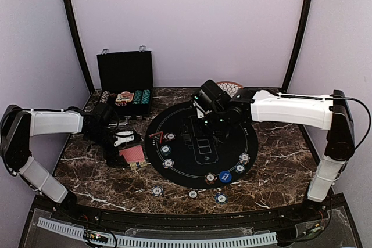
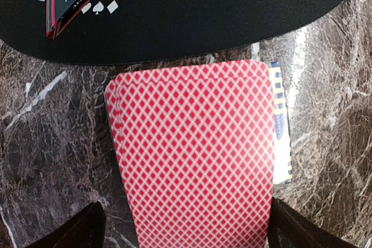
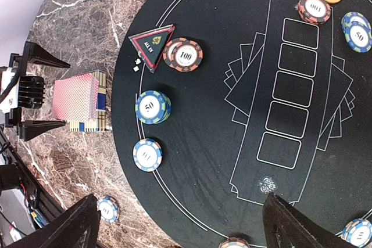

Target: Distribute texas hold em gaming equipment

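**A:** Where is the deck (image 2: 192,155)?

**B:** Flat on the table (image 2: 40,143), red backs up, just beside the rim of the black mat (image 2: 192,33). The left hand (image 2: 189,227) hangs over it, released, with a finger on either side. Whether they touch the cards I can't tell.

**A:** How will it handle?

**B:** Light and slick, I'd judge. It's a loose stack with its left edges stepped, so the cards will slide over one another. Best to pinch it low across the two long edges, squaring it as the fingers close. A hold on the top cards alone would likely leave the rest behind.

**A:** What can't you make out?

**B:** The left wrist view cuts off the deck's near end, and I can't judge its thickness. A yellow-and-blue strip (image 2: 280,126) pokes out from under its right side. It may be a face-up card, but I can't say. The right hand (image 3: 181,213) hovers above the mat, released and grasping nothing.
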Available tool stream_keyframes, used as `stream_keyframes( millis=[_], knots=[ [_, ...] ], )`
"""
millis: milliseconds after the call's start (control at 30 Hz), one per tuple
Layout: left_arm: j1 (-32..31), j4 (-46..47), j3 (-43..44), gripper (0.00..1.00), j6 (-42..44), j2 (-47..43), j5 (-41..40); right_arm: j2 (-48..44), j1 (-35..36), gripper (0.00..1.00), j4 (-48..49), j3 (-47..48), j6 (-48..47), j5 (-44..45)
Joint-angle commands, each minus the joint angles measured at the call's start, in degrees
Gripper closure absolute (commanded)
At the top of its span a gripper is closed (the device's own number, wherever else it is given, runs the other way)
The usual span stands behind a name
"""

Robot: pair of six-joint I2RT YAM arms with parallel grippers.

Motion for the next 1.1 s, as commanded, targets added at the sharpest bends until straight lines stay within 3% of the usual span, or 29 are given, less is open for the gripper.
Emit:
stream_keyframes(
  millis=[0, 1067],
  knots=[
    [-0.53, 1.19, -0.67, 0.01, -1.05, 0.46, 0.26, -0.21, 0.66, 0.02, -0.15, 1.18, 0.12, 0.95],
    [-1.23, 5.69, -2.32, 0.01, -1.10, 2.99, -2.17, -0.68, 0.68, 0.02, 0.16, -0.34, 0.55, 0.80]
  ],
)
